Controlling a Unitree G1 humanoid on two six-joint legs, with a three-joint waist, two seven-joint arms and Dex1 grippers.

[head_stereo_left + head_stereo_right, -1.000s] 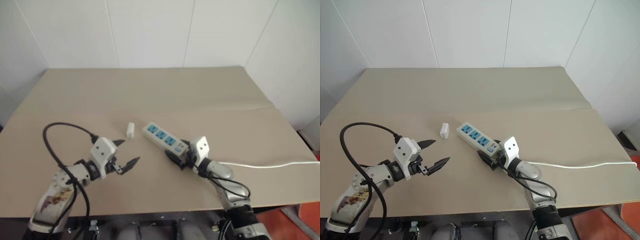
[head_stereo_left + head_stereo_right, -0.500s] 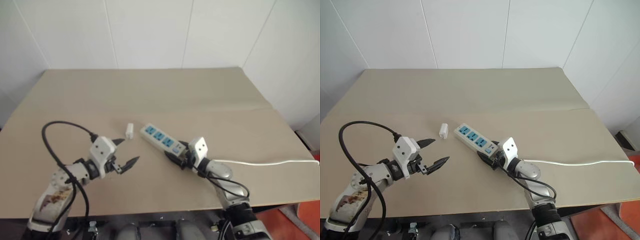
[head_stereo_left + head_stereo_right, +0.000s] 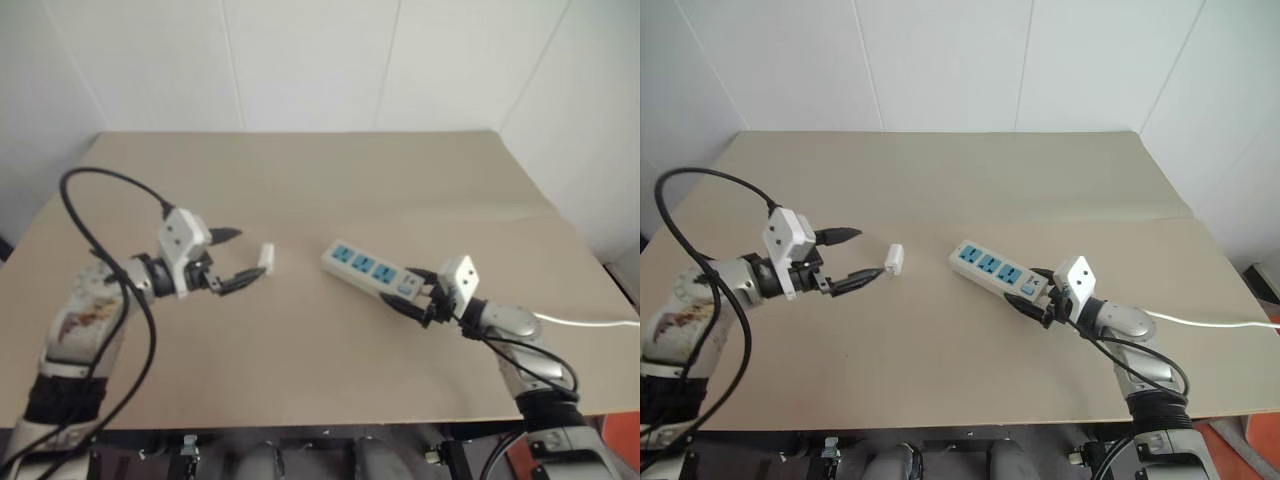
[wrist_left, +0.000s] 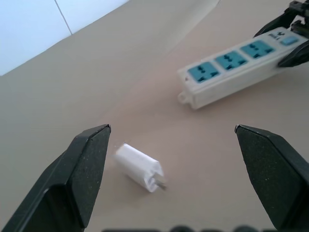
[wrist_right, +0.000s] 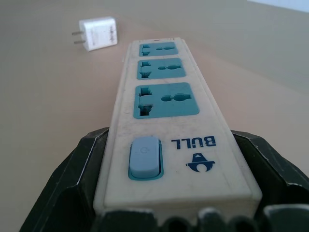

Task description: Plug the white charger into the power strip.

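Since a second earlier, the left gripper point(image 3: 248, 254) had risen from the near table point(image 3: 300, 180) to the charger point(image 3: 267, 257). The right gripper point(image 3: 412, 290) had carried the strip point(image 3: 372, 268) off to the right, so the two, once just beside each other, lay well apart.

From the head views, the left jaws stood spread, level with the charger and just short of it, with the lower fingertip close to its near end. The right jaws were clamped on the switch end of the strip, whose cable point(image 3: 590, 322) trailed off the table's right edge.

In the left wrist view, the charger lay on its side between the wide-set fingers point(image 4: 82, 164), much nearer one than the other, with its prongs pointing along the table. A close from there would likely push it sideways or spin it rather than seat it squarely. A skewed grip would leave the prongs misaligned with any socket.

In the right wrist view, both black fingers point(image 5: 72, 183) hugged the strip's sides beside the switch point(image 5: 145, 157), with the three blue sockets running away towards the charger. Held by one end only, the strip could pivot or tip when the plug was pressed in, most of all at the far socket. The slack cable could also drag it round if pulled taut.
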